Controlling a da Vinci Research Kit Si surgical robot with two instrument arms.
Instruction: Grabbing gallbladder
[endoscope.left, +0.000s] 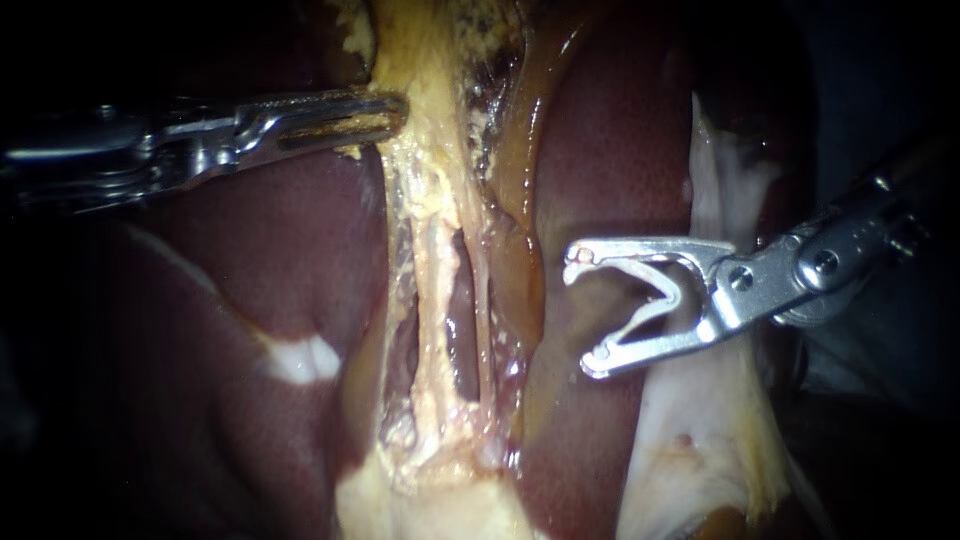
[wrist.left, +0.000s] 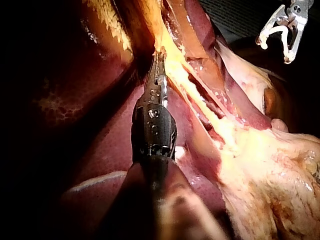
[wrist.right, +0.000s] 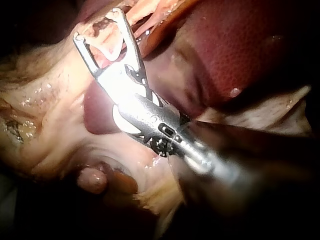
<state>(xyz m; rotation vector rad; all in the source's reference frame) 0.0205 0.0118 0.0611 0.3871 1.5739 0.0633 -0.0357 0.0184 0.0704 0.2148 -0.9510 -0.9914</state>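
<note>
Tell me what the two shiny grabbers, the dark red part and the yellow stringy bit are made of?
The left instrument and right instrument look like metal, probably steel, because they are silvery, smooth and throw bright glints. The liver is soft, wet flesh, dark red with a glossy sheen. The yellow tissue looks fatty and stringy, with pale strands stretched thin. What exactly it is, I cannot tell.

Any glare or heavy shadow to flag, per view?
Endoscope view: edges go black, shaft of the left tool dim. Left wrist view: the liver beside that tool sinks into shadow. Right wrist view: glare whites out the right tool behind its open jaws.
</note>
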